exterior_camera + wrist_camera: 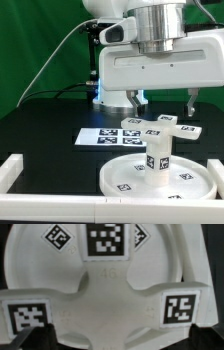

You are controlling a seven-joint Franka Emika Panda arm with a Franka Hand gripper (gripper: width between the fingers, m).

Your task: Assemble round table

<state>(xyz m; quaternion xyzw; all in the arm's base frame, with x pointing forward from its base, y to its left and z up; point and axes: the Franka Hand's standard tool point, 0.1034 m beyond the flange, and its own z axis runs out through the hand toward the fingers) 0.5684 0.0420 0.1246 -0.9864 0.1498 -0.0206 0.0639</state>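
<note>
The large round disc (125,178) lies flat at the front of the black table. The short thick cylinder (158,165) stands upright on its middle. The cross-shaped foot (160,127) appears to rest level on top of the cylinder, tags up. My gripper (162,102) hangs just above the foot, open, with one finger (133,100) on each side and not touching it. In the wrist view the foot (112,291) fills the middle, with the disc (30,274) behind it. My gripper (118,339) shows dark fingertips (28,339) wide apart, holding nothing.
The marker board (100,137) lies flat behind the disc on the exterior view's left. The low white border wall (20,168) runs along the front and left. The arm's base (105,95) and a cable stand at the back before a green curtain.
</note>
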